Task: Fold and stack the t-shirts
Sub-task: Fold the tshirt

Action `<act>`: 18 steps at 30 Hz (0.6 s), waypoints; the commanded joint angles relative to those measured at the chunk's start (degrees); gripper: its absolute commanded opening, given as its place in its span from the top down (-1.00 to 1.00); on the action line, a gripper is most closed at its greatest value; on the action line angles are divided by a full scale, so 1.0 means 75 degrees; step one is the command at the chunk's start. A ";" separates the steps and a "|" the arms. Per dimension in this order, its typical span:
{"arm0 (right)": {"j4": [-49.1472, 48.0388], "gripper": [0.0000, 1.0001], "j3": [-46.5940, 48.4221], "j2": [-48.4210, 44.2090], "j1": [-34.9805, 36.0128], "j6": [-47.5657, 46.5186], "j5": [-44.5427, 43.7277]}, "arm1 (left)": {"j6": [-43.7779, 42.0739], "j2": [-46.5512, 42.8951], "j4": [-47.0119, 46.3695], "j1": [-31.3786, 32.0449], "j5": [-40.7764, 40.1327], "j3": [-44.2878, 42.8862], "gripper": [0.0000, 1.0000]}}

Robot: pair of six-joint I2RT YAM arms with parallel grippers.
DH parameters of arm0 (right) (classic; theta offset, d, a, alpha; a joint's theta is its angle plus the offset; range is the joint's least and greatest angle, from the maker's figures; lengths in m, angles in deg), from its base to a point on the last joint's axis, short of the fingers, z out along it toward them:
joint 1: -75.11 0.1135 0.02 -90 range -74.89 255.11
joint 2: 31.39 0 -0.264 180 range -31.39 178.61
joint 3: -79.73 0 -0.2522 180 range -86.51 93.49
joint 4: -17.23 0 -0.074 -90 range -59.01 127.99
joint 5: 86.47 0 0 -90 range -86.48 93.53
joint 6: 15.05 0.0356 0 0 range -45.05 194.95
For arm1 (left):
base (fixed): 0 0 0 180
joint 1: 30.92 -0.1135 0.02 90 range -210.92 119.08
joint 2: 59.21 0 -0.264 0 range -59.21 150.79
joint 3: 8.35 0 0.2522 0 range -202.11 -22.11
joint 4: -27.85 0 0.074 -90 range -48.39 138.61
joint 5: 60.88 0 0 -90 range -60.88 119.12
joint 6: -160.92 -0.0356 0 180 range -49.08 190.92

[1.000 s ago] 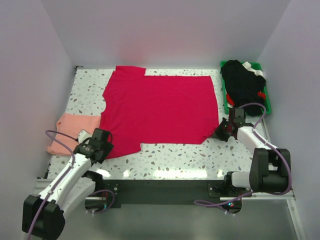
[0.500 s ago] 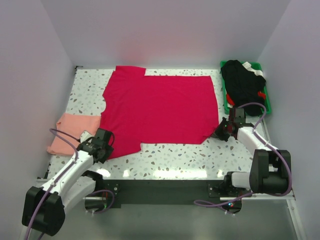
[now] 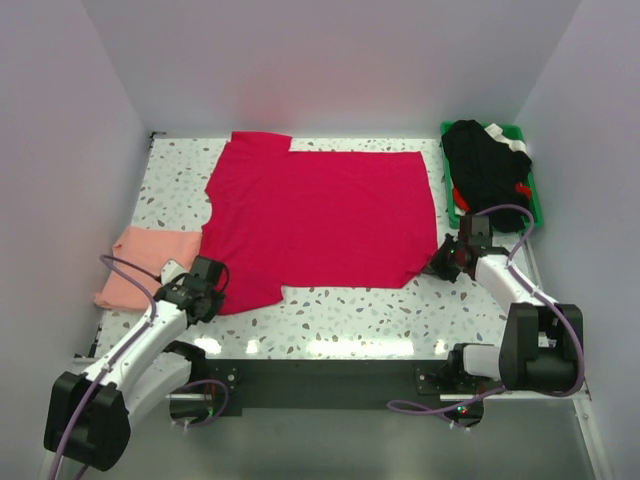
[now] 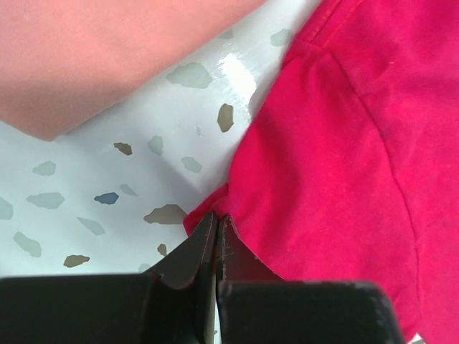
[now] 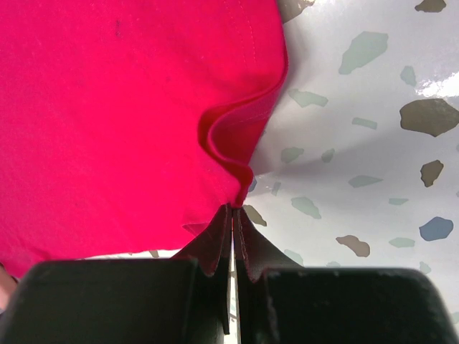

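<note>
A crimson-red t-shirt lies spread flat across the middle of the speckled table. My left gripper is shut on the tip of its near-left sleeve, pinching the cloth at the table surface. My right gripper is shut on the shirt's near-right hem corner, where the cloth buckles into a small fold. A pale salmon-pink t-shirt lies folded at the left edge, just beyond the left gripper; it also fills the upper left of the left wrist view.
A green plastic bin at the back right holds dark clothes. The table's walls close in on the left, back and right. Bare speckled tabletop shows along the near edge between the arms.
My left gripper has closed on the red sleeve tip. The right arm and the shirts have stayed put.
</note>
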 commanded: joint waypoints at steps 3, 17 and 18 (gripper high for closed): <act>0.0119 1.00 0.0235 -0.0324 -0.0009 -0.0125 -0.0058 | -0.0392 -0.0649 0.0185 0.0037 -0.0374 -0.0693 1.00; 0.0154 1.00 0.1324 0.0319 0.0003 -0.0078 0.0247 | -0.2102 0.0554 -0.1043 0.0025 -0.0737 -0.2896 1.00; 0.0120 1.00 0.1569 0.0541 -0.0009 -0.0066 0.0305 | -0.2172 0.0962 -0.1161 0.0025 -0.0772 -0.3048 1.00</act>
